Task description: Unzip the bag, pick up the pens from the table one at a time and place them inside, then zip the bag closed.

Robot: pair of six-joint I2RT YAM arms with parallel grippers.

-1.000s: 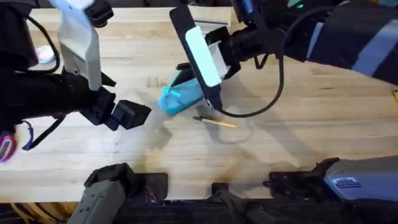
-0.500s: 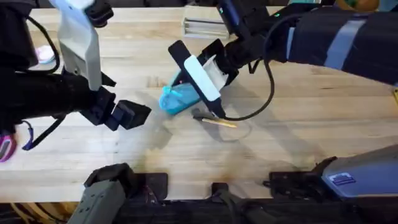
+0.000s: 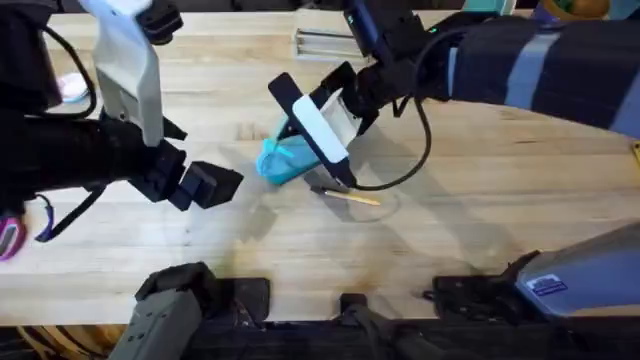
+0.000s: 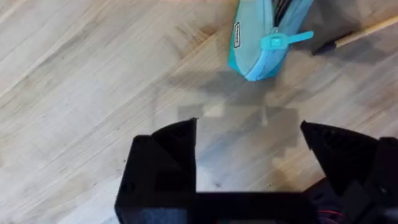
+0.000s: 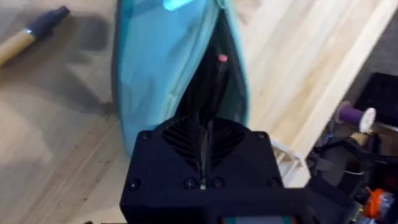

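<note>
Hanging over the open mouth of the bag, the right gripper had its fingers pressed together on a dark pen, whose far end reached down into the slit, apparently so it would drop inside. That arm reached across the table from the right side, wrist tipped steeply down. A tan pen lay on the wood just beside the bag. The left gripper stood near the bag's zipper-pull end, spread wide and holding nothing.
</note>
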